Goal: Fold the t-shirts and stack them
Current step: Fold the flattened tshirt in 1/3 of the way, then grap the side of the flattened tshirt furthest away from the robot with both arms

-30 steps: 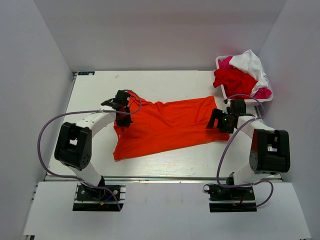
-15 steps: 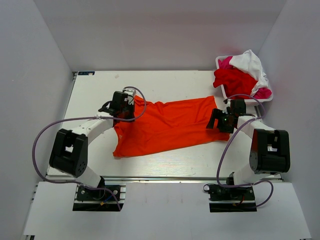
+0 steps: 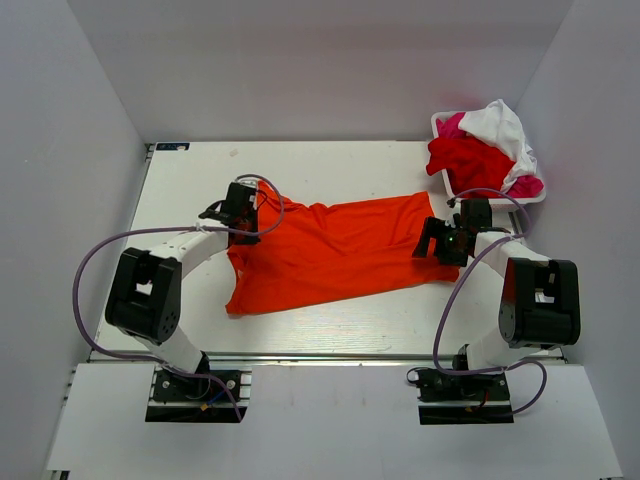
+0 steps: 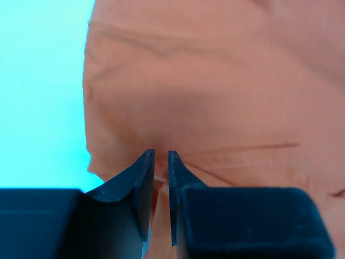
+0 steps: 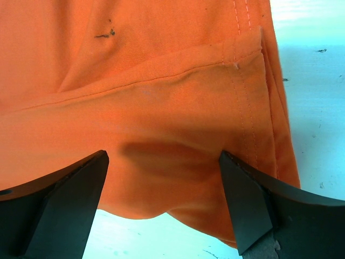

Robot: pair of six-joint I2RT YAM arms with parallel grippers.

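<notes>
The left gripper (image 4: 160, 154) was just starting to open over a fold at the edge of the orange t-shirt (image 3: 340, 250), spread on the table (image 3: 185, 175) between the arms, surely to anchor that end. Across at the right, the right gripper (image 5: 163, 155) hung wide open over the hemmed corner, apparently lining up its own grab, while the other t-shirts (image 3: 480, 150) waited in the basket (image 3: 438, 122) beyond.

White basket (image 3: 438, 124) at table (image 3: 190, 190) corner
</notes>
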